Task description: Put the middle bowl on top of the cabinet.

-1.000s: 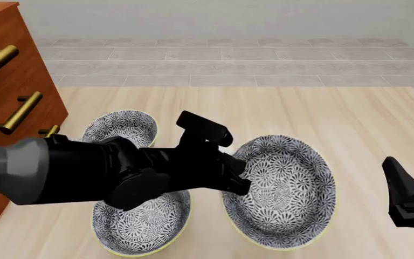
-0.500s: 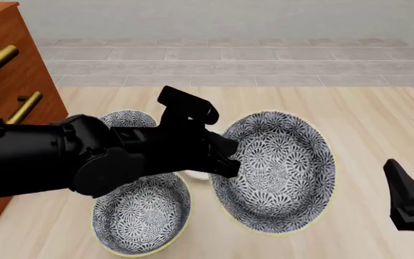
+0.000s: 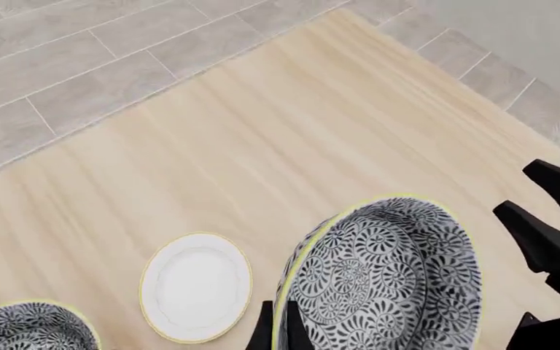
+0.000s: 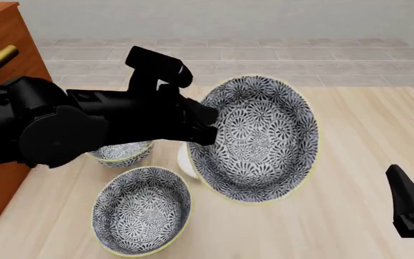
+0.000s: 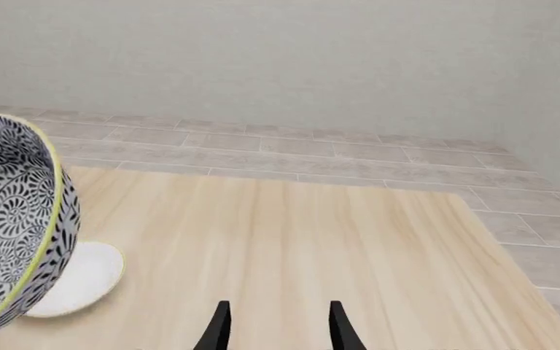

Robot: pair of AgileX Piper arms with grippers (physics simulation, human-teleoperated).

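Note:
The middle bowl, wide with a blue-grey floral pattern and a pale yellow rim, hangs tilted on edge above the table. My left gripper is shut on its left rim. The left wrist view shows the bowl with the fingers clamping its rim. The cabinet, reddish-brown with brass handles, stands at the far left, partly behind my left arm; its top is barely in view. Low at the table's right, my right gripper is open and empty, and from its wrist view the bowl is seen side-on.
A second wide patterned bowl rests at the front left. A smaller deeper patterned bowl sits behind it, half under my left arm. A small white dish lies on the table below the raised bowl. Bare wood stretches to the right.
My left gripper has lifted the middle bowl off the table, up and farther back, tilting it more upright. The white dish beneath has come into sight. The right gripper has stayed put.

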